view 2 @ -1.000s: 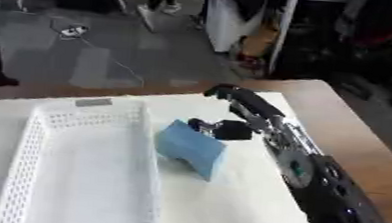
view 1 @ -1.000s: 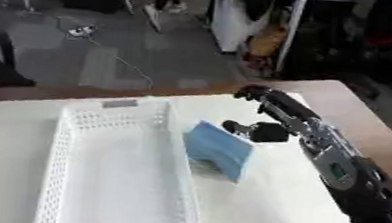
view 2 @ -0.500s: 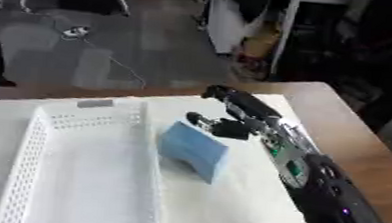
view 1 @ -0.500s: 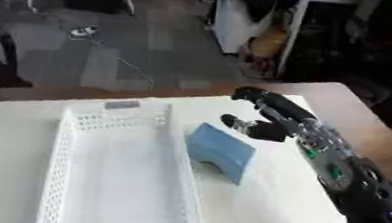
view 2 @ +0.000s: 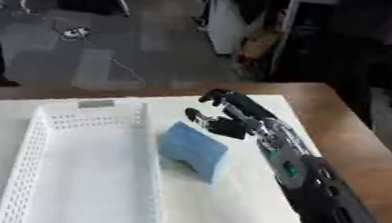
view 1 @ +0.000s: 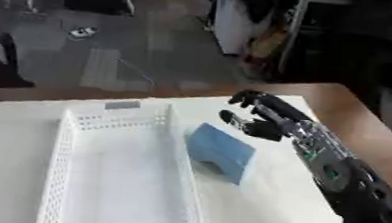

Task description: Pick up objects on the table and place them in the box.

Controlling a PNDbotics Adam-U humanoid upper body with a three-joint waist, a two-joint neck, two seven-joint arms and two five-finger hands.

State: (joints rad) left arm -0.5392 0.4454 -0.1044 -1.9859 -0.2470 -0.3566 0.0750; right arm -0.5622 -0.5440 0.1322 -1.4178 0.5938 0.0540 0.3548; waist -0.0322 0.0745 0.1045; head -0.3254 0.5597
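We see a white table [view 1: 23, 120] with a smooth, matte top, edged at the right by a band of brown wood. On it lies a long white box [view 1: 116, 172], a plastic basket with perforated walls full of small holes and a plain floor; a grey label sits on its far end wall. We find nothing inside it.

Just beside the box's right wall lies a blue block [view 1: 221, 152], a soft-looking thing with a curved hollow in its near side and squared edges, much like a sponge or foam pad. It rests on the table outside the box, tilted so that its broad top face slopes and one corner points toward the far side. We cannot tell whether it touches the box wall.

Our right hand [view 2: 234, 121] comes in from the lower right on a black forearm with silvery joints and small green marks along it. The hand hovers just beyond the far right corner of the block. Its fingers [view 1: 255, 100] are spread apart and gently bent, and the thumb reaches toward the block's upper edge; they close on nothing, and we cannot tell whether any fingertip touches the blue surface.

Our left hand shows in neither view.

Beyond the table we see a grey floor with dark furniture.
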